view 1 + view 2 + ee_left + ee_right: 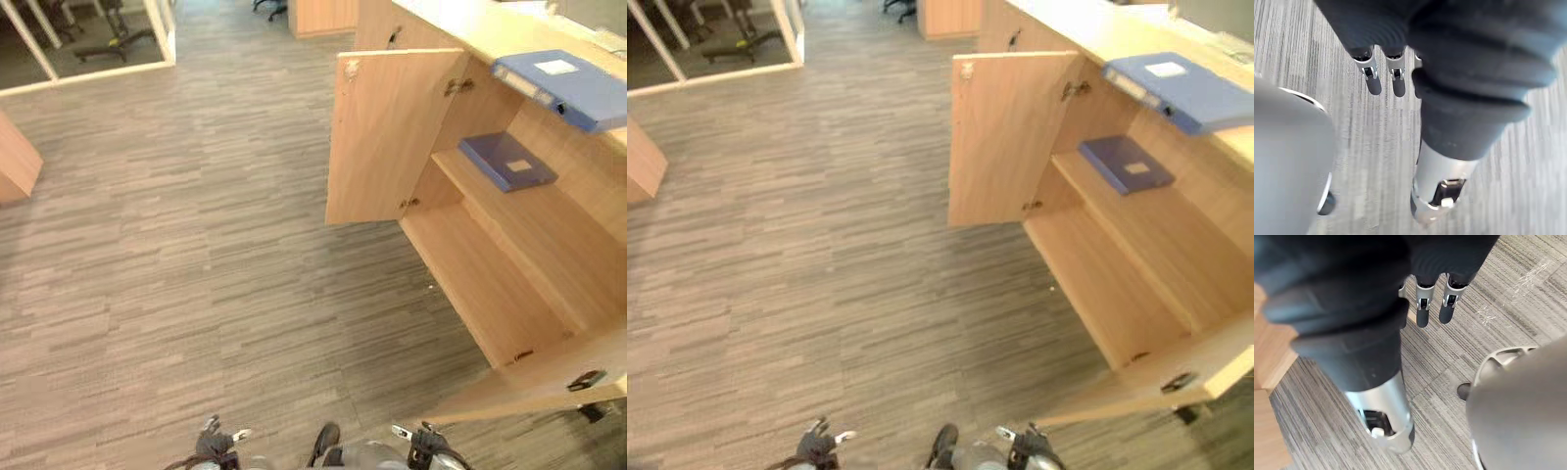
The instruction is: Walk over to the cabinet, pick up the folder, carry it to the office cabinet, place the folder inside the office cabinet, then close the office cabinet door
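A light wooden office cabinet (490, 284) stands at the right with both doors open. The far door (387, 132) swings out toward the room, and the near door (549, 377) juts out at the lower right. A thick blue folder (573, 88) lies on the cabinet's top. A thinner dark blue folder (506, 160) lies flat on the upper shelf inside. My left hand (1373, 81) hangs over the carpet with straight fingers and holds nothing. Over the carpet beside the cabinet's wood, my right hand (1422, 308) hangs the same way, open and empty.
Grey striped carpet (196, 245) spreads across the left and middle. A wooden furniture corner (15, 157) pokes in at the left edge. A white-framed glass partition (98, 49) and another wooden unit (323, 15) stand at the back.
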Available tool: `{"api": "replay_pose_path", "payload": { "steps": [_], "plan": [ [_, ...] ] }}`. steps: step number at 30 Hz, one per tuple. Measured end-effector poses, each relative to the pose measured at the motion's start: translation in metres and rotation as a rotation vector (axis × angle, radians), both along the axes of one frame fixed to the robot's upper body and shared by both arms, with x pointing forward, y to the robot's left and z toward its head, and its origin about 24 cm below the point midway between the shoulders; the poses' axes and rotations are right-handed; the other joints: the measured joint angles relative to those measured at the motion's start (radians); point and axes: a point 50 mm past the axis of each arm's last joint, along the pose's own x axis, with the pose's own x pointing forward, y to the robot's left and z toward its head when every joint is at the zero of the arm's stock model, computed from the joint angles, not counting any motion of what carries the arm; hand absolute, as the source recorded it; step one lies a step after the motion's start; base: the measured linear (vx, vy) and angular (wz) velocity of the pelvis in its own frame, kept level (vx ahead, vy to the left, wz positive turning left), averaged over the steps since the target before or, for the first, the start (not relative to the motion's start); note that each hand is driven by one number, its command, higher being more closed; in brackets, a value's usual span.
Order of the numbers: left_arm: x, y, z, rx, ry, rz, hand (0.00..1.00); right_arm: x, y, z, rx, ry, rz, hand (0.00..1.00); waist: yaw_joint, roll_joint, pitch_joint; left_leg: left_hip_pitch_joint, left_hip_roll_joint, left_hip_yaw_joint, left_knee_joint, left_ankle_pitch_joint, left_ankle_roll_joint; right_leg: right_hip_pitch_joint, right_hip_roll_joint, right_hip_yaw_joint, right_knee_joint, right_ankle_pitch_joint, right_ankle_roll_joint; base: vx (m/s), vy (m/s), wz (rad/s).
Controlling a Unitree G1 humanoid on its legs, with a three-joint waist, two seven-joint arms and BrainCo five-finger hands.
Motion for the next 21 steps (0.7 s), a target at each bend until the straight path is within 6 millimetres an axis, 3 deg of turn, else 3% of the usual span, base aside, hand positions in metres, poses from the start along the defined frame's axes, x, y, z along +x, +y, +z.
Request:
{"api": "replay_pose_path", "payload": {
  "steps": [2, 4, 5, 6, 7, 8, 10, 12, 13, 16, 17, 19, 20, 21],
  "plan": [
    [0.0, 0.005, 0.002, 0.001, -0.015, 0.054, 0.0, -0.003, 0.001, -0.001, 0.005, 0.015, 0.003, 0.0, 0.018, -0.01, -0.001, -0.087, 0.028, 0.04, 0.137, -0.016, 0.018, 0.052, 0.036, 0.055, -0.057, -0.001, 0.002, 0.4, -0.188, -0.92],
    [0.007, 0.009, 0.006, 0.009, -0.052, 0.07, 0.0, -0.002, 0.003, -0.002, 0.009, 0.023, 0.011, 0.0, 0.022, -0.047, 0.009, -0.151, -0.03, 0.056, 0.096, -0.047, 0.06, 0.086, 0.028, 0.106, -0.073, -0.001, 0.046, 0.37, -0.169, -0.84],
    [0.015, 0.006, 0.008, 0.006, -0.074, 0.06, 0.0, 0.0, 0.001, -0.001, 0.006, 0.027, 0.014, 0.0, 0.036, -0.015, 0.025, -0.177, -0.074, 0.006, -0.013, -0.067, 0.075, 0.047, 0.016, 0.149, 0.057, -0.007, 0.205, 0.2, -0.1, -0.82],
    [0.017, -0.003, 0.007, -0.013, -0.078, 0.052, 0.0, 0.005, -0.01, 0.002, -0.026, 0.014, 0.023, 0.0, 0.038, 0.042, 0.027, -0.202, -0.04, -0.031, -0.075, -0.077, 0.064, -0.011, 0.028, 0.18, 0.179, -0.013, 0.228, 0.11, -0.02, -1.13],
    [0.015, -0.004, 0.007, -0.008, -0.081, 0.052, 0.0, 0.016, -0.021, 0.008, -0.073, -0.018, 0.055, 0.0, 0.048, 0.017, 0.032, -0.216, -0.026, -0.021, -0.206, -0.074, 0.036, -0.049, -0.109, 0.147, 0.271, -0.096, 0.054, 0.0, 0.051, -0.72],
    [0.019, -0.004, 0.007, -0.004, -0.082, 0.034, 0.0, 0.015, -0.025, 0.008, -0.087, -0.014, 0.056, 0.0, 0.045, 0.004, 0.035, -0.225, -0.035, -0.062, -0.298, -0.077, 0.014, -0.008, -0.122, 0.169, 0.21, -0.123, 0.044, 0.05, 0.05, -0.46],
    [0.02, -0.002, 0.008, 0.005, -0.086, 0.02, 0.0, 0.007, -0.018, 0.004, -0.074, 0.02, 0.082, 0.0, 0.047, -0.004, 0.033, -0.239, -0.072, -0.137, -0.592, -0.02, -0.004, 0.093, -0.126, 0.163, 0.098, -0.098, 0.07, 0.24, 0.023, -0.09],
    [0.016, -0.006, 0.006, -0.008, -0.077, 0.029, 0.0, 0.003, -0.013, 0.002, -0.071, 0.037, 0.115, 0.0, 0.05, 0.012, 0.027, -0.231, -0.076, -0.175, -0.774, 0.045, -0.02, 0.134, -0.114, 0.188, 0.057, -0.095, 0.079, 0.37, 0.132, -0.4],
    [0.013, -0.007, 0.005, -0.014, -0.066, 0.046, 0.0, 0.004, -0.008, 0.001, -0.061, 0.036, 0.129, 0.0, 0.067, 0.029, 0.019, -0.225, -0.078, -0.22, -0.873, 0.093, -0.029, 0.176, -0.105, 0.227, 0.02, -0.096, 0.098, 0.3, 0.144, -0.58],
    [0.001, -0.001, 0.001, -0.02, -0.036, 0.109, 0.0, 0.005, -0.007, 0.001, -0.058, 0.035, 0.13, 0.0, 0.076, 0.036, 0.009, -0.205, -0.089, -0.26, -0.861, 0.125, -0.012, 0.228, -0.11, 0.286, -0.009, -0.114, 0.139, 0.34, 0.237, -0.78],
    [-0.01, 0.002, -0.002, -0.033, -0.011, 0.167, 0.0, 0.003, -0.007, 0.001, -0.058, 0.042, 0.128, 0.0, 0.08, 0.034, -0.01, -0.205, -0.109, -0.285, -0.828, 0.193, 0.008, 0.245, -0.126, 0.32, -0.02, -0.132, 0.169, 0.54, 0.444, -0.98],
    [-0.029, 0.005, -0.006, -0.045, 0.035, 0.237, 0.0, -0.003, -0.006, -0.001, -0.053, 0.059, 0.131, 0.0, 0.091, 0.024, -0.039, -0.202, -0.153, -0.258, -0.772, 0.3, 0.028, 0.254, -0.19, 0.371, -0.018, -0.156, 0.219, 0.5, 0.409, -0.94],
    [-0.037, 0.007, -0.008, -0.047, 0.061, 0.261, 0.0, -0.008, -0.004, -0.003, -0.041, 0.07, 0.124, 0.0, 0.092, 0.001, -0.054, -0.201, -0.194, -0.21, -0.757, 0.27, 0.051, 0.241, -0.254, 0.383, 0.008, -0.154, 0.253, 0.41, 0.344, -0.62],
    [-0.04, 0.005, -0.009, -0.052, 0.075, 0.266, 0.0, -0.01, -0.002, -0.004, -0.031, 0.074, 0.112, 0.0, 0.091, 0.003, -0.067, -0.194, -0.223, -0.174, -0.758, 0.257, 0.077, 0.202, -0.301, 0.385, 0.06, -0.139, 0.279, 0.41, 0.339, -0.52]
  ]
}}
